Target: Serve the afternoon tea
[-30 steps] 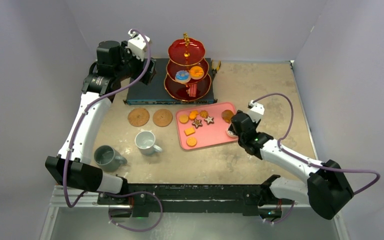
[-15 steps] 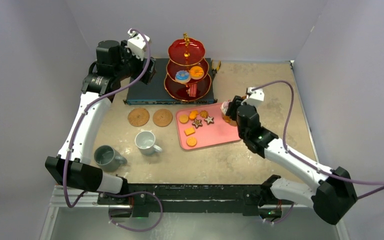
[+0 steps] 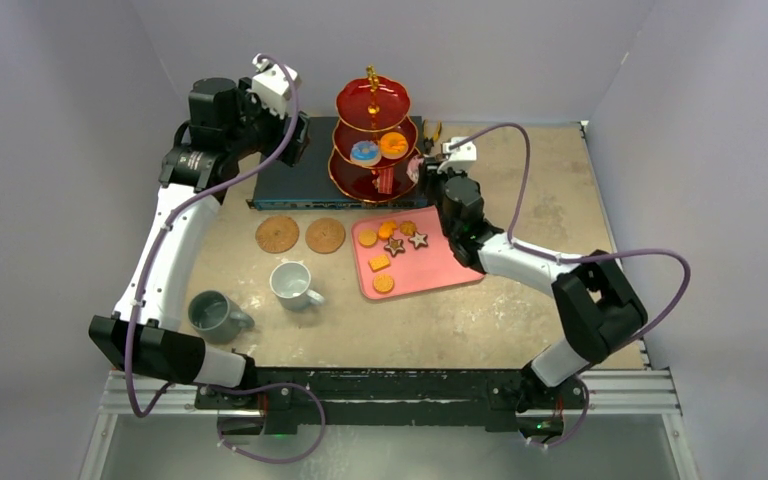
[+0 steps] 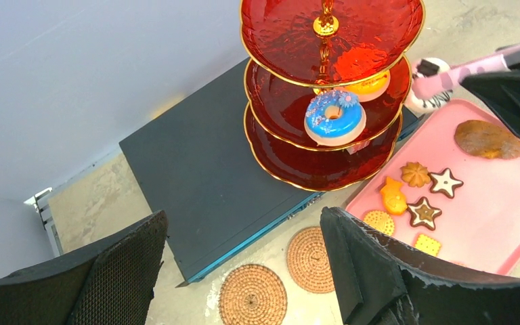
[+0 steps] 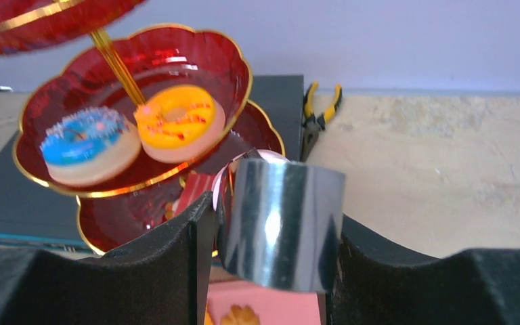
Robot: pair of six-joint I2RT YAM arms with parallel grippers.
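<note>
right gripper point(image 5: 274, 233) fingers clamped on silver-wrapped cupcake point(image 5: 281, 217); red stand point(image 5: 189, 57) just ahead-left of fingers. left gripper point(image 4: 244, 271) fingers wide apart, stand ahead of them.

Crowded stand, open right

Red three-tier stand with gold handle point(image 3: 373, 140), on the flat dark blue-grey box point(image 3: 290, 185): right gripper point(image 3: 423, 170) with silver-wrapped toy cupcake point(image 5: 277, 230) crowds its right, pink rectangular tray point(image 3: 435, 265) its near side; bare beige tabletop point(image 3: 560, 200) far right lies free.
</note>
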